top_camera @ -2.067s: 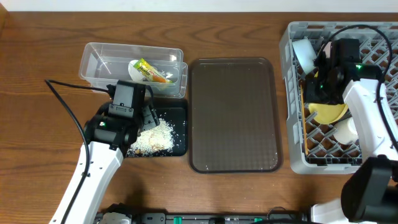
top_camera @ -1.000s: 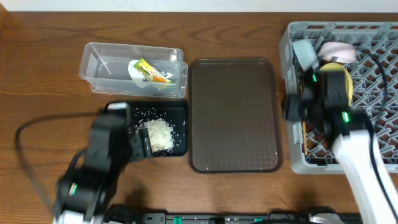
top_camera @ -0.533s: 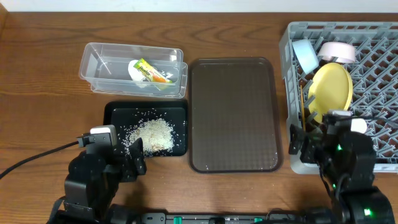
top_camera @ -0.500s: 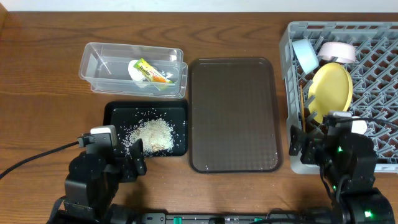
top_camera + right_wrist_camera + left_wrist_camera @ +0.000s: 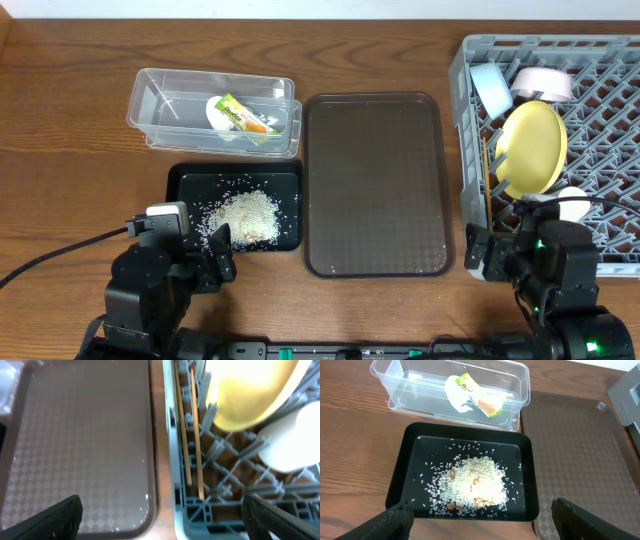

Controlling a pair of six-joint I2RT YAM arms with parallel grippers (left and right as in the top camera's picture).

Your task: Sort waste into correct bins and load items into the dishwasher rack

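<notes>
The crumpled snack wrapper (image 5: 240, 115) lies in the clear tub (image 5: 160, 110). Rice scraps (image 5: 248, 215) are piled in the black tray (image 5: 180, 180). In the grey rack (image 5: 470, 200) a yellow plate (image 5: 532, 145) stands on edge, with a light blue bowl (image 5: 490, 88), a white bowl (image 5: 543, 82), a white cup (image 5: 572, 203) and chopsticks (image 5: 487, 170). My left gripper (image 5: 485, 522) hangs open and empty just in front of the black tray (image 5: 405, 460). My right gripper (image 5: 167, 520) is open and empty over the rack's near left corner (image 5: 210, 510), with the chopsticks (image 5: 192, 435) ahead of it.
A large dark brown serving tray (image 5: 375, 185) lies between the bins and the rack, with nothing on it. Both arms are raised at the table's front edge, and a black cable (image 5: 60, 250) trails off to the left.
Both arms have pulled back from the black tray and the rack to the front edge. The right gripper has opened wide, and the plate, bowls and cup now show.
</notes>
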